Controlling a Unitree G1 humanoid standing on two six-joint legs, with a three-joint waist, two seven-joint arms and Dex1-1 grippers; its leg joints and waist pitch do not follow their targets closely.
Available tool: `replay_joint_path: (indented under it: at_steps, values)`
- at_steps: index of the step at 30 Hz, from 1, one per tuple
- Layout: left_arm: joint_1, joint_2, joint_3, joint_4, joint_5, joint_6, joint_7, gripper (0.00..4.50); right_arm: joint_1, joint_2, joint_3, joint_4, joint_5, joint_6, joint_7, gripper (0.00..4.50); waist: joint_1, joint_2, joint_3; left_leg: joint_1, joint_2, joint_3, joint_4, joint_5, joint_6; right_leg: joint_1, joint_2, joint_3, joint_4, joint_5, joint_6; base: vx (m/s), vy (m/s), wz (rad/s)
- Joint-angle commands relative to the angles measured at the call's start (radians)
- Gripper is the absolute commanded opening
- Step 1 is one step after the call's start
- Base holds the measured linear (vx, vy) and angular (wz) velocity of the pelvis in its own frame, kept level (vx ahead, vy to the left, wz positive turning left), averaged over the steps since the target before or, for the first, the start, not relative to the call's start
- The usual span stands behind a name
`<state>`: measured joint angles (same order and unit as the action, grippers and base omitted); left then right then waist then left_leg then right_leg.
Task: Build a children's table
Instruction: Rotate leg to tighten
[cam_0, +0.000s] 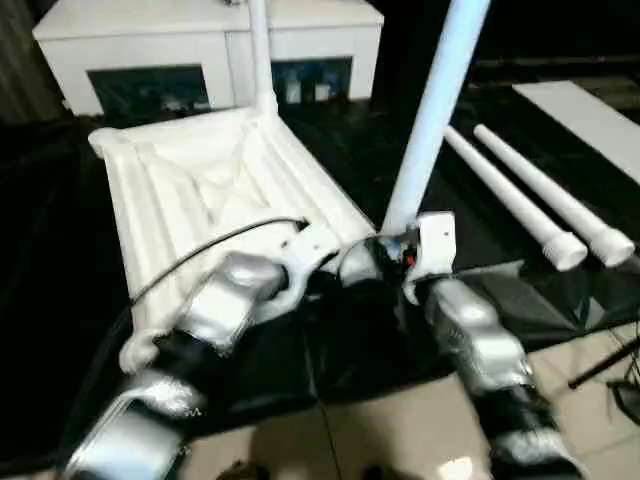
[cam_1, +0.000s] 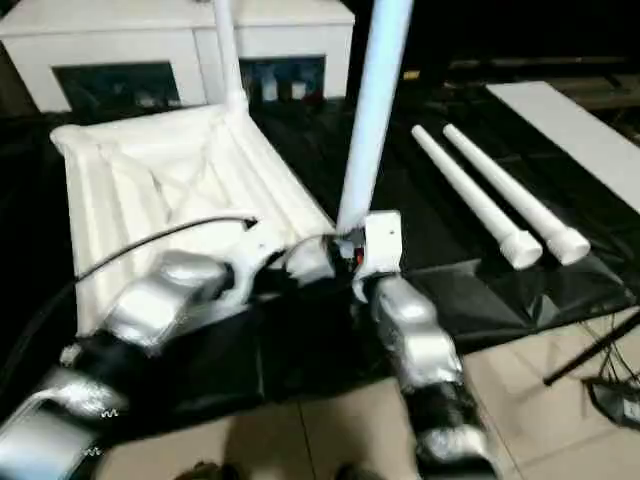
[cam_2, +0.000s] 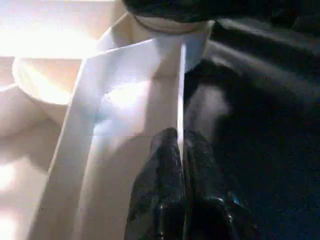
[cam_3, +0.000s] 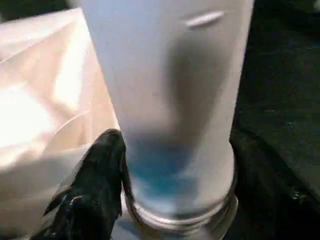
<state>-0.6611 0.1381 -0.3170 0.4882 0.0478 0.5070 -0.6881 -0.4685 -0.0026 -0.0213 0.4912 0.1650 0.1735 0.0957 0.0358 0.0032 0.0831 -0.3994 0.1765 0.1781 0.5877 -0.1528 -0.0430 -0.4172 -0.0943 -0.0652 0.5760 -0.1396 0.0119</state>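
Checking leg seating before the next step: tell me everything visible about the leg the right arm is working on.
The leg is a long white plastic-looking tube, standing nearly upright and leaning a little, running out of the picture's top. Its lower end sits at the near right corner of the upturned tabletop, whether seated in the socket is unclear. The right wrist view shows a threaded ring at its base and a black finger on each side of it. The right gripper holds it low down. The left gripper pinches the tabletop's rim nearby.
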Motion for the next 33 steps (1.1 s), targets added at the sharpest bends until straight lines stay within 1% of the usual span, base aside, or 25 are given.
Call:
replay_joint_path:
  at_steps: [1,2,3,4,8,9,11,12,15,17,18,19,20,21,22,23,24,25,26,27,28,29,30,32,33]
  values:
    - [-0.036,-0.046,0.074,0.021,-0.008,-0.014,0.147,0.0,-0.004,0.055,0.005,0.051,0.012,-0.023,-0.047,2.74,-0.004,-0.004,-0.068,0.049,0.034,-0.025,-0.073,-0.499,-0.036,0.018,-0.052,0.022,-0.102,-0.562,-0.128,0.0,0.0,0.0]
    - [-0.036,-0.046,0.074,0.021,-0.008,-0.014,0.147,0.0,-0.004,0.055,0.005,0.051,0.012,-0.023,-0.047,2.74,-0.004,-0.003,-0.067,0.047,0.035,-0.026,-0.075,-0.5,-0.034,0.02,-0.051,0.021,-0.102,-0.562,-0.123,0.0,0.0,0.0]
    - [-0.042,-0.081,0.084,0.045,-0.002,-0.03,0.206,0.0,-0.027,0.085,-0.002,0.094,-0.003,-0.057,-0.101,2.74,-0.005,-0.002,-0.068,0.041,0.035,-0.027,-0.078,-0.497,-0.028,0.024,-0.05,0.02,-0.101,-0.551,-0.115,0.0,0.0,0.0]
    - [-0.044,-0.098,0.081,0.052,0.004,-0.031,0.223,0.0,-0.043,0.102,-0.004,0.123,-0.013,-0.08,-0.117,2.74,-0.007,-0.005,-0.067,0.042,0.034,-0.026,-0.079,-0.503,-0.027,0.021,-0.048,0.019,-0.102,-0.55,-0.11,0.0,0.0,0.0]
    - [-0.041,-0.097,0.066,0.038,0.009,-0.035,0.209,0.0,-0.057,0.109,0.007,0.142,-0.027,-0.125,-0.103,2.74,-0.006,-0.003,-0.07,0.037,0.035,-0.027,-0.082,-0.492,-0.013,0.026,-0.05,0.02,-0.1,-0.531,-0.107,0.0,0.0,0.0]
    - [-0.034,-0.083,0.052,0.031,0.018,-0.04,0.187,0.0,-0.058,0.107,0.007,0.143,-0.03,-0.158,-0.074,2.74,-0.005,-0.003,-0.071,0.035,0.036,-0.026,-0.083,-0.483,-0.012,0.026,-0.05,0.023,-0.097,-0.508,-0.113,0.0,0.0,0.0]
    - [-0.028,-0.068,0.047,0.029,0.023,-0.042,0.172,0.0,-0.054,0.106,-0.006,0.134,-0.018,-0.174,-0.044,2.74,-0.005,-0.004,-0.071,0.033,0.036,-0.025,-0.084,-0.476,-0.006,0.028,-0.051,0.024,-0.095,-0.494,-0.119,0.0,0.0,0.0]
    - [-0.027,-0.066,0.047,0.029,0.024,-0.042,0.172,0.0,-0.054,0.106,-0.008,0.136,-0.015,-0.179,-0.042,3.09,-0.005,-0.003,-0.07,0.033,0.036,-0.024,-0.085,-0.471,-0.002,0.027,-0.05,0.025,-0.094,-0.487,-0.123,0.0,0.0,0.0]
    - [-0.015,-0.035,0.03,0.018,0.036,-0.062,0.138,0.0,-0.038,0.083,-0.002,0.107,-0.016,-0.202,-0.008,3.09,-0.003,-0.005,-0.07,0.032,0.036,-0.022,-0.084,-0.465,0.002,0.027,-0.051,0.026,-0.094,-0.487,-0.127,0.0,0.0,0.0]
    - [0.001,0.002,0.011,-0.001,0.045,-0.077,0.09,0.0,-0.007,0.056,0.003,0.045,-0.002,-0.208,0.052,3.49,-0.002,-0.006,-0.07,0.03,0.037,-0.022,-0.085,-0.455,0.006,0.03,-0.052,0.027,-0.094,-0.488,-0.126,0.0,0.0,0.0]
    - [0.01,0.021,-0.003,-0.012,0.049,-0.099,0.059,0.0,0.01,0.042,0.007,0.013,0.003,-0.209,0.078,3.51,0.003,-0.007,-0.071,0.027,0.039,-0.02,-0.086,-0.43,0.021,0.032,-0.054,0.031,-0.094,-0.474,-0.124,0.0,0.0,0.0]
    - [0.016,0.032,-0.006,-0.019,0.047,-0.101,0.043,0.0,0.021,0.03,0.01,-0.008,0.006,-0.209,0.096,3.55,0.002,-0.006,-0.07,0.026,0.039,-0.02,-0.087,-0.428,0.021,0.03,-0.052,0.031,-0.092,-0.469,-0.127,0.0,0.0,0.0]
    - [0.022,0.043,-0.009,-0.025,0.046,-0.103,0.029,0.0,0.031,0.017,0.014,-0.026,0.01,-0.214,0.122,3.66,-0.002,-0.008,-0.07,0.02,0.038,-0.021,-0.089,-0.421,0.022,0.035,-0.051,0.03,-0.091,-0.466,-0.126,0.0,0.0,0.0]
    - [0.029,0.053,-0.014,-0.034,0.046,-0.108,0.013,0.0,0.042,0.005,0.019,-0.042,0.011,-0.221,0.142,3.81,-0.004,-0.004,-0.07,0.012,0.039,-0.025,-0.092,-0.406,0.02,0.043,-0.053,0.028,-0.085,-0.467,-0.125,0.0,0.0,0.0]
    - [0.041,0.076,-0.031,-0.048,0.043,-0.131,-0.034,0.0,0.058,-0.016,0.024,-0.065,0.012,-0.237,0.176,3.91,-0.003,-0.003,-0.069,0.022,0.041,-0.025,-0.091,-0.423,0.011,0.035,-0.052,0.028,-0.089,-0.479,-0.131,0.0,0.0,0.0]
    - [0.053,0.096,-0.043,-0.064,0.041,-0.132,-0.065,0.0,0.074,-0.034,0.03,-0.088,0.019,-0.245,0.214,3.96,-0.003,-0.003,-0.069,0.022,0.041,-0.025,-0.091,-0.423,0.011,0.035,-0.052,0.028,-0.089,-0.479,-0.131,0.0,0.0,0.0]
    - [0.053,0.096,-0.043,-0.064,0.041,-0.132,-0.065,0.0,0.074,-0.034,0.03,-0.088,0.019,-0.245,0.214,3.98,0.001,-0.001,-0.068,0.034,0.045,-0.02,-0.089,-0.437,0.008,0.024,-0.051,0.035,-0.09,-0.461,-0.148,0.0,0.0,0.0]
    - [0.067,0.126,-0.06,-0.082,0.039,-0.15,-0.109,0.0,0.097,-0.063,0.036,-0.12,0.025,-0.246,0.261,4.17,0.001,-0.001,-0.068,0.034,0.045,-0.021,-0.089,-0.436,0.009,0.025,-0.051,0.035,-0.09,-0.454,-0.154,0.0,0.0,0.0]
    - [0.083,0.168,-0.074,-0.105,0.035,-0.156,-0.16,0.0,0.132,-0.107,0.042,-0.175,0.044,-0.218,0.339,4.31,0.005,0.001,-0.068,0.031,0.047,-0.022,-0.092,-0.432,0.011,0.032,-0.051,0.036,-0.085,-0.434,-0.158,0.0,0.0,0.0]
    - [0.092,0.192,-0.083,-0.118,0.03,-0.169,-0.196,0.0,0.147,-0.13,0.042,-0.203,0.055,-0.19,0.369,4.39,0.007,0.003,-0.067,0.031,0.049,-0.021,-0.093,-0.432,0.012,0.03,-0.049,0.037,-0.083,-0.425,-0.159,0.0,0.0,0.0]
    - [0.1,0.215,-0.087,-0.132,0.025,-0.17,-0.228,0.0,0.163,-0.157,0.046,-0.234,0.068,-0.153,0.402,4.44,0.007,0.0,-0.067,0.033,0.049,-0.02,-0.094,-0.432,0.013,0.029,-0.045,0.039,-0.081,-0.405,-0.166,0.0,0.0,0.0]
    - [0.101,0.22,-0.089,-0.135,0.024,-0.175,-0.235,0.0,0.165,-0.161,0.046,-0.238,0.068,-0.148,0.405,4.44,0.009,0.001,-0.068,0.032,0.048,-0.02,-0.094,-0.422,0.012,0.032,-0.046,0.039,-0.077,-0.391,-0.171,0.0,0.0,0.0]
    - [0.115,0.258,-0.102,-0.16,0.016,-0.211,-0.298,0.0,0.181,-0.198,0.051,-0.273,0.077,-0.1,0.436,4.47,0.006,0.001,-0.068,0.027,0.047,-0.02,-0.095,-0.413,0.01,0.033,-0.046,0.039,-0.073,-0.372,-0.183,0.0,0.0,0.0]
    - [0.132,0.302,-0.112,-0.197,0.0,-0.213,-0.368,0.0,0.199,-0.255,0.072,-0.307,0.09,-0.036,0.507,4.47,0.007,0.001,-0.069,0.028,0.048,-0.019,-0.094,-0.406,0.01,0.035,-0.047,0.041,-0.07,-0.36,-0.186,0.0,0.0,0.0]
    - [0.137,0.318,-0.115,-0.208,-0.001,-0.217,-0.391,0.0,0.208,-0.28,0.084,-0.323,0.1,-0.01,0.546,4.47,0.008,0.001,-0.069,0.029,0.048,-0.017,-0.093,-0.392,0.015,0.036,-0.046,0.042,-0.066,-0.335,-0.196,0.0,0.0,0.0]
